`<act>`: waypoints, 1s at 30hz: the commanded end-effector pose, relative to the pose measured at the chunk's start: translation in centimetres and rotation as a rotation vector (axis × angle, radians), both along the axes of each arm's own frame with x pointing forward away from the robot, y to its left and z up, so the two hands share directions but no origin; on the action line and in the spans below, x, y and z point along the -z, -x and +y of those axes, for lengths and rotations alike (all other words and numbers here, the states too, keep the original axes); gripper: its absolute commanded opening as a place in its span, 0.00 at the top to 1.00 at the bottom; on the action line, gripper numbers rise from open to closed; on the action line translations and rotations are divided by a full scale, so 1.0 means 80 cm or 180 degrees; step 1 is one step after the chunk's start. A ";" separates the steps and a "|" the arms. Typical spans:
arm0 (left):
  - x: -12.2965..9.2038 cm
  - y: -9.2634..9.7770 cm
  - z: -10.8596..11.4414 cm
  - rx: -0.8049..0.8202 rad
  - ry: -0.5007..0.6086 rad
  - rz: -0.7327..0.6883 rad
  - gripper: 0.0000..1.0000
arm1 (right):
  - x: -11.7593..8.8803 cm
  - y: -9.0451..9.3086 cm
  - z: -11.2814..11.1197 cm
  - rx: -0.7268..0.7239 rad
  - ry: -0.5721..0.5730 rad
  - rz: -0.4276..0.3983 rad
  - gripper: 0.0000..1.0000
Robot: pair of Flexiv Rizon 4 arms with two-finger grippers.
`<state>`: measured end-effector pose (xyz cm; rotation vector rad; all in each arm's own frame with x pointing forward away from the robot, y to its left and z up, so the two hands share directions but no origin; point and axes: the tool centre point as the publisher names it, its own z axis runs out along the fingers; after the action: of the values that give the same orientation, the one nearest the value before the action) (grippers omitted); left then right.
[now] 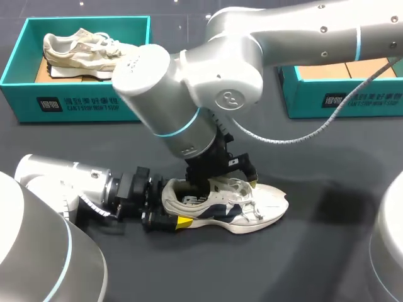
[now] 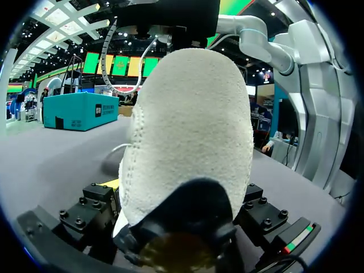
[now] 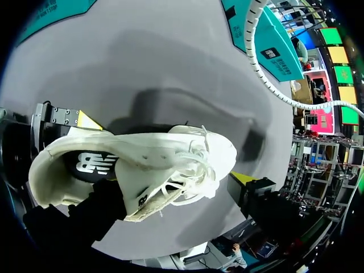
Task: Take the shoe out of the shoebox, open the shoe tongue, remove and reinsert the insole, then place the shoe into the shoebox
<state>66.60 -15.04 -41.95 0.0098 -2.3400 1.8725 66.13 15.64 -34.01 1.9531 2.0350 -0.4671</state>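
Both arms meet at the sneaker (image 1: 252,211) on the counter (image 1: 327,251): left jaws clamp its heel, right jaws stand wide astride the tongue (image 3: 149,196). Tongue-opening step, I judge; next, pinch out the insole (image 3: 91,162).

- 2 shoes: 1 white shoe (image 1: 267,204) on the surface (image 1: 327,251), 1 beige shoe (image 1: 82,50) inside the left shoebox (image 1: 75,104).
- 2 teal shoeboxes at the far edge: the left shoebox and 1 right shoebox (image 1: 340,97).
- 2 silver arms: 1 left arm (image 1: 63,182), 1 right arm (image 1: 208,82), both at the white shoe.
- 1 dark surface under everything.
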 end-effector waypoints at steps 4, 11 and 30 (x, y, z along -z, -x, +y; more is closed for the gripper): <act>0.000 0.000 0.000 -0.0011 -0.0003 -0.0002 1.00 | -0.004 0.004 -0.006 0.0471 -0.0137 -0.0161 0.04; 0.000 0.000 0.000 -0.0011 -0.0003 -0.0002 1.00 | -0.009 0.003 -0.004 0.0437 -0.0253 -0.0043 0.14; 0.000 0.000 0.000 -0.0011 -0.0003 -0.0002 1.00 | -0.010 0.010 -0.005 0.0207 -0.0718 0.0108 0.64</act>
<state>66.60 -15.05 -41.94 0.0096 -2.3399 1.8726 65.29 15.90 -33.40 2.1435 2.1066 -0.3247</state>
